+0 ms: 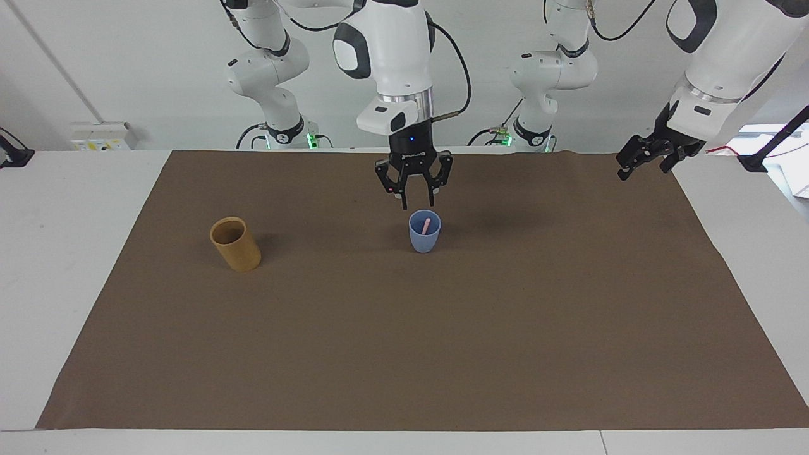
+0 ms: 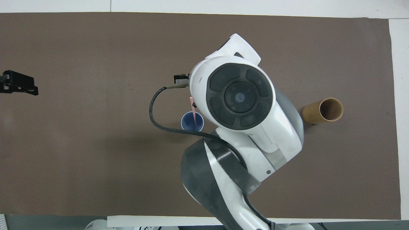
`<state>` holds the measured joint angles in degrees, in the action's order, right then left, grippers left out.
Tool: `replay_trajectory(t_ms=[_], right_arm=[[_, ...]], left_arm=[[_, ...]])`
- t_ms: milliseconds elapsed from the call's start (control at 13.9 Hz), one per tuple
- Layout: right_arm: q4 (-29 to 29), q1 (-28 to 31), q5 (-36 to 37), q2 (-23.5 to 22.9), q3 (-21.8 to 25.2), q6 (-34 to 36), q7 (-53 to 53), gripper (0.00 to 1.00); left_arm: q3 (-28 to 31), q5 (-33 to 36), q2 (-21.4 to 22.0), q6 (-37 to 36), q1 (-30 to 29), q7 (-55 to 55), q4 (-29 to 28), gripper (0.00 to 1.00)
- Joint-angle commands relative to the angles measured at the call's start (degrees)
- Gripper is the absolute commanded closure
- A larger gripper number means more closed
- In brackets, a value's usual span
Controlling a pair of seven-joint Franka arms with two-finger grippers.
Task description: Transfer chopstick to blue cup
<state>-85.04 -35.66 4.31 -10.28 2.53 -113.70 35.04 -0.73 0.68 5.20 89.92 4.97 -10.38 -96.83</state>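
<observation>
As you read the facing view from its left edge to its right, you meet first the tan cup point(image 1: 235, 244), which stands upright on the brown mat point(image 1: 404, 354) toward the right arm's end of the desk point(image 1: 63, 265), well apart from everything else.

Next, near the middle of the mat, you find the blue cup point(image 1: 425, 232) standing upright. The chopstick point(image 1: 427, 224) is inside it: its pink upper end leans against the rim, and in the overhead view the stick point(image 2: 193, 110) slants up out of the cup's mouth point(image 2: 192, 121).

Directly over the blue cup hangs the right gripper point(image 1: 416, 203), pointing down at a slant. Its fingers are spread apart and hold nothing; a clear gap separates the fingertips from the cup's rim and from the chopstick.

At the far right of the view, note the left gripper point(image 1: 624, 172), raised over the mat's edge at the left arm's end of the desk. This arm waits. Its fingers stand spread and are empty.
</observation>
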Motion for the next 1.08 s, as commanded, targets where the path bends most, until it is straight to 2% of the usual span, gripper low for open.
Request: replay_trajectory(t_ms=[0, 144, 288, 504, 648, 792, 1008], right_arm=[[2.6, 5.94, -4.92, 2.88, -0.34, 6.27, -0.85, 0.01], [2.6, 9.27, -4.84, 6.31, 0.1, 10.93, -2.34, 0.01], [2.6, 16.28, -5.28, 8.78, 0.02, 17.86, -8.38, 0.01], [4.44, 30.16, -7.74, 10.89, 0.1, 31.48, -26.01, 0.01], [4.71, 36.95, -6.78, 11.51, 0.1, 35.12, -36.5, 0.01], [4.45, 40.39, -5.98, 11.78, 0.28, 38.26, -37.59, 0.01], [0.85, 37.07, -2.21, 14.41, -0.16, 38.46, -37.5, 0.01]], left_arm=[[-0.33, -0.15, -0.19, -1.06, -0.58, 0.71, 0.68, 0.0], [-0.33, -0.15, -0.19, -1.06, -0.58, 0.71, 0.68, 0.0], [-0.33, -0.15, -0.19, -1.06, -0.58, 0.71, 0.68, 0.0], [-0.33, -0.15, -0.19, -1.06, -0.58, 0.71, 0.68, 0.0], [-0.33, -0.15, -0.19, -1.06, -0.58, 0.71, 0.68, 0.0], [-0.33, -0.15, -0.19, -1.06, -0.58, 0.71, 0.59, 0.0], [-0.33, -0.15, -0.19, -1.15, -0.58, 0.71, 0.6, 0.0]])
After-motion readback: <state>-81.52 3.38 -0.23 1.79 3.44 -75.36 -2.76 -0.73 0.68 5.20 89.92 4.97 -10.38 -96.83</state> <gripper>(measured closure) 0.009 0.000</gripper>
